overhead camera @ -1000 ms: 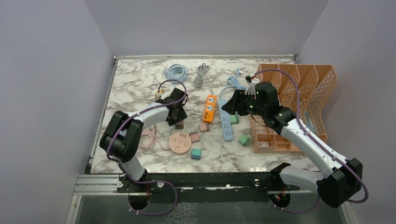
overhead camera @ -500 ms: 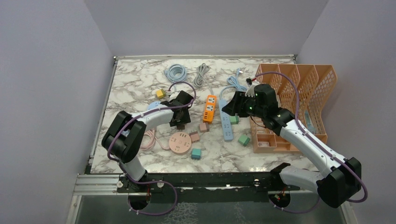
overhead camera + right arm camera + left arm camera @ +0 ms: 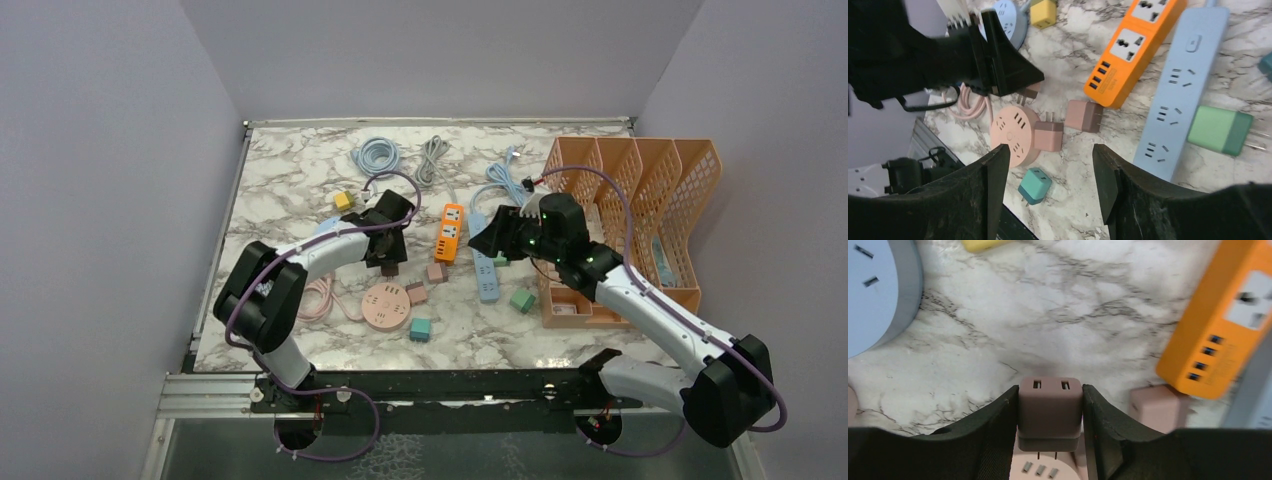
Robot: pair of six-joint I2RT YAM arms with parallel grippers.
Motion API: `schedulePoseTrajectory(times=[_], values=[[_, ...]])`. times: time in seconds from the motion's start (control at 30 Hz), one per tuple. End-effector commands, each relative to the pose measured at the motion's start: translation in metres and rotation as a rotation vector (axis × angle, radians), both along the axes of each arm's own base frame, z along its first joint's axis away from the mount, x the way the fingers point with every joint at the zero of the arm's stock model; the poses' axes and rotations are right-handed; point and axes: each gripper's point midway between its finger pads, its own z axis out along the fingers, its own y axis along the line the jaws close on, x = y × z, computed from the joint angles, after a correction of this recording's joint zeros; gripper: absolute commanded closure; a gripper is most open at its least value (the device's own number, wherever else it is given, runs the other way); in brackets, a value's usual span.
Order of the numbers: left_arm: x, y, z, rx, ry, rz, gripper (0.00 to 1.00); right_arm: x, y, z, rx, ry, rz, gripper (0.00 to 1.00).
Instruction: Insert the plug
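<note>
My left gripper (image 3: 1050, 412) is shut on a brown plug (image 3: 1050, 407), its two prongs pointing down just beyond the far edge of the round pink socket (image 3: 1040, 467). From above the plug (image 3: 386, 268) hangs at the upper edge of the pink socket (image 3: 385, 305), under the left gripper (image 3: 385, 255). The right wrist view shows the plug (image 3: 1029, 92) beyond the pink socket's far edge. My right gripper (image 3: 490, 240) is open and empty above the blue power strip (image 3: 485, 265), its black fingers (image 3: 980, 200) wide apart.
An orange power strip (image 3: 450, 232) lies between the arms. Loose pink plugs (image 3: 417, 293), teal plugs (image 3: 420, 329) and a green plug (image 3: 501, 256) lie around the sockets. An orange file rack (image 3: 640, 200) stands at the right. Coiled cables (image 3: 377, 156) lie at the back.
My left gripper carried the brown plug slightly right, to the pink socket's far edge. My right arm shifted a little toward the near side and left.
</note>
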Motion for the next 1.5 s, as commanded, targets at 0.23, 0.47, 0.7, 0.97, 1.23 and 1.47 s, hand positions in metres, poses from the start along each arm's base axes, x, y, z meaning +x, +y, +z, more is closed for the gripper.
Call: schedulePoseTrajectory(times=[0.23,0.47,0.7,0.97,1.23,1.47], values=[[0.005,-0.063,0.145,-0.541,-0.138,0.068,0.68,-0.010,0.092,0.039,0.171,-0.223,0.064,0.25],[-0.006,-0.065,0.180,-0.716,-0.125,0.125,0.68,-0.005,0.118,0.047,0.290,-0.195,-0.008,0.27],[-0.016,-0.062,0.184,-0.788,-0.098,0.158,0.68,0.011,0.128,0.052,0.323,-0.195,-0.065,0.34],[-0.017,-0.060,0.182,-0.819,-0.072,0.168,0.67,0.013,0.137,0.051,0.335,-0.183,-0.054,0.61],[-0.016,-0.057,0.196,-0.835,-0.110,0.100,0.32,0.012,0.135,0.067,0.318,-0.233,-0.027,0.90],[-0.012,-0.034,0.234,-0.751,-0.321,-0.161,0.01,-0.008,0.124,0.086,0.300,-0.275,0.204,0.91]])
